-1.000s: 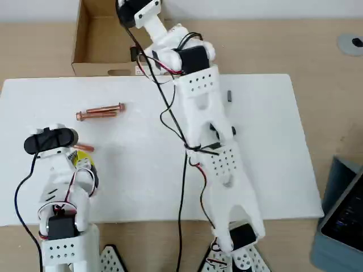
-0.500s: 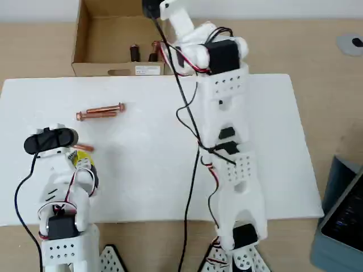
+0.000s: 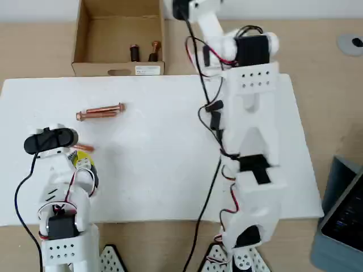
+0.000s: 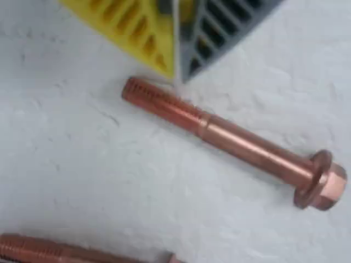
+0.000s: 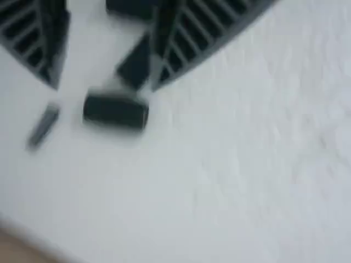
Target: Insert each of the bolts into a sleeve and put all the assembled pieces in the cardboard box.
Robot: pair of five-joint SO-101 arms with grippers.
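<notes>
the left gripper (image 4: 176, 76) is hanging low over the white mat (image 3: 147, 170) at the near left of the table (image 3: 323, 51). its yellow finger (image 4: 126, 33) and grey finger (image 4: 230, 27) are pressing together into one point, so the jaws are closed with nothing between them. that point is sitting just above the threaded end of a copper bolt (image 4: 230, 139). the bolt is lying flat on the mat, its flanged hex head pointing away from the tips. a second bolt (image 4: 49, 251) is lying near it, not touching.

farther up the mat, a pair of bolts (image 3: 101, 111) is lying side by side, touching, well apart from the left gripper.

the right arm (image 3: 249, 141) is stretching from the near edge across the mat toward the far side of the table, passing to the right of the cardboard box (image 3: 78, 34). the right gripper (image 5: 107, 76) is facing down at the mat with its dark ribbed fingers (image 5: 33, 38) standing wide apart, holding nothing. a black sleeve (image 5: 115, 112) is lying on the mat just beside the gap between the tips. a thinner dark piece (image 5: 43, 126) is lying near it; what it is cannot be told.

the box is standing open beyond the far edge of the mat. two assembled pieces (image 3: 134, 52) (image 3: 154, 51) are resting inside it, near each other, close to its near wall.
</notes>
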